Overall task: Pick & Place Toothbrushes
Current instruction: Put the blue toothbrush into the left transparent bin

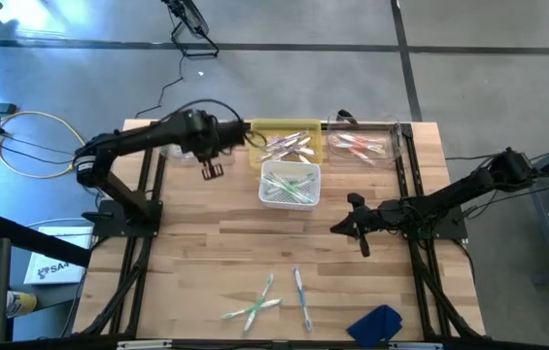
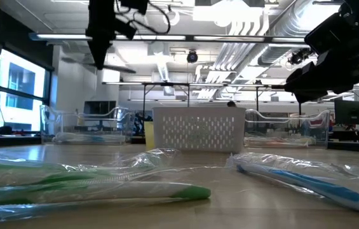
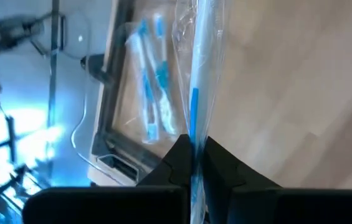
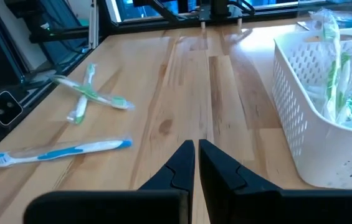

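Left gripper [image 1: 213, 170] hangs above the bench [image 1: 196, 253] at its far left, fingers [image 3: 174, 163] clamped on a blue wrapped toothbrush [image 3: 195, 81] that sticks out straight ahead of the fingertips. Just beyond and beside those fingers sits a clear bin [image 3: 110, 93] with more blue toothbrushes [image 3: 152, 93] inside. Moving right along the far edge: yellow bin [image 1: 276, 131] with wrapped brushes, white basket [image 1: 290, 185] with green ones just in front of it, then a second clear bin [image 1: 366, 146] with red-accented ones. Near edge, middle: crossed green toothbrushes [image 1: 255, 303] and one blue toothbrush [image 1: 300, 297] loose on the bench, well ahead of the right fingers; blue cloth [image 1: 376, 324] to their right. Right gripper [image 1: 349, 231] hovers mid-right, fingers [image 4: 179, 163] together, holding nothing, white basket close beside them.
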`<state>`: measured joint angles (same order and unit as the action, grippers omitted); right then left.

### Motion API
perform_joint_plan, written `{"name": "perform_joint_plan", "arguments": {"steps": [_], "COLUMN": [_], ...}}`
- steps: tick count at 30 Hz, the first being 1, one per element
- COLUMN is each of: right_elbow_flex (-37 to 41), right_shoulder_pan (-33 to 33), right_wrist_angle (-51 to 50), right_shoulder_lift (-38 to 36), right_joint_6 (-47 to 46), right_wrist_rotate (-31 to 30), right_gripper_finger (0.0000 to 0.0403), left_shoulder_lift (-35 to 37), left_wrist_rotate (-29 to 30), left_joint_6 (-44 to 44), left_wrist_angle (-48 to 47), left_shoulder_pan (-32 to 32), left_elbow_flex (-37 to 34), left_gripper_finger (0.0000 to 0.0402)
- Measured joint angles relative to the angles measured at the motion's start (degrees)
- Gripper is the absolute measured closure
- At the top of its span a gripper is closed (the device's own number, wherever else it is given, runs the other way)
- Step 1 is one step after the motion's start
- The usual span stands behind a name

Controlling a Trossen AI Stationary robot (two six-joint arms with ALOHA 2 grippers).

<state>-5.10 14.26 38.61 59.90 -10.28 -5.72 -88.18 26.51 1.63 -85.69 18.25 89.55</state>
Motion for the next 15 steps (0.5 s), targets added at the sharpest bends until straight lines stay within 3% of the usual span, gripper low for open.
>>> {"name": "perform_joint_plan", "arguments": {"steps": [15], "right_elbow_flex": [0.00], "right_shoulder_pan": [0.00], "right_wrist_angle": [1.08], "right_shoulder_lift": [0.00], "right_joint_6": [-0.61], "right_wrist_rotate": [-0.15], "right_gripper_finger": [0.0388], "left_shoulder_lift": [1.11], "left_wrist_rotate": [-8.10], "left_joint_6": [-10.72], "left_wrist_angle": [27.05], "left_shoulder_pan": [24.96], "left_elbow_flex": [-15.71], "left_gripper_finger": [0.0392]}}
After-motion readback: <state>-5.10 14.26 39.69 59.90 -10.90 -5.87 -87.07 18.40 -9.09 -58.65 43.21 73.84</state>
